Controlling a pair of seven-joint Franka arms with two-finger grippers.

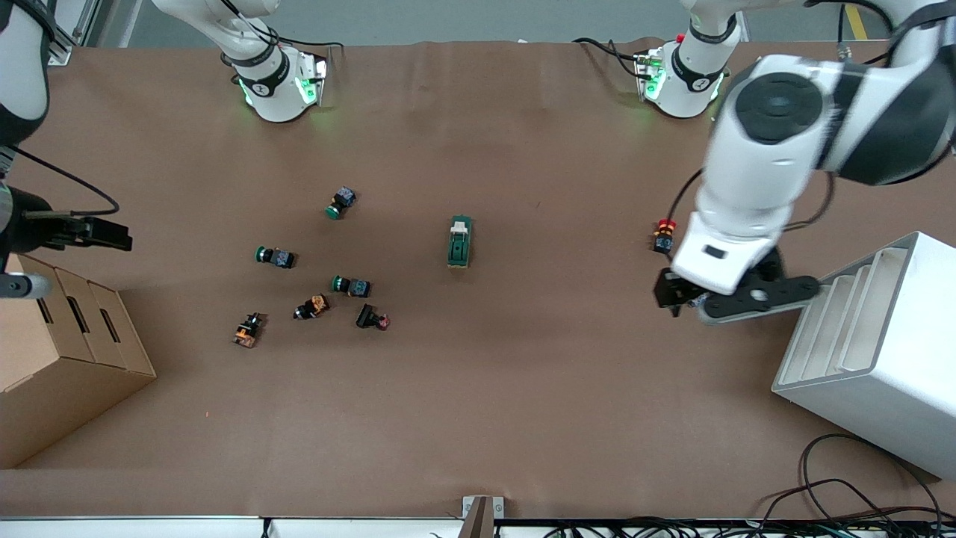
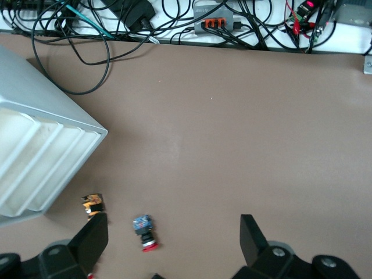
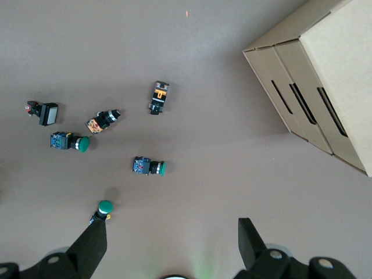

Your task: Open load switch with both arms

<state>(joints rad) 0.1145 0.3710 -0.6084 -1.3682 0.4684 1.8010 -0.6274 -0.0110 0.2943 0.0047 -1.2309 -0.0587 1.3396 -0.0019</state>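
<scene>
Left hand [image 1: 676, 295] is open and empty, up over the worktop [image 1: 523, 388] beside the white rack [image 1: 866, 336], with a red push button [image 1: 663, 235] close by. Right hand [image 3: 171, 244] is also open and empty, over the end by the cardboard boxes [image 1: 67, 351] above the push-button cluster [image 1: 314, 291]. Load switch [image 1: 459, 241] lies flat mid-worktop, well apart from both and untouched. Judging by its loose placement, one hand must pin it while the other flips the lever.

Bare table [image 1: 523, 388] rings the load switch [image 1: 460, 241]; push buttons [image 1: 314, 284] cluster toward the right arm's end, well apart.
</scene>
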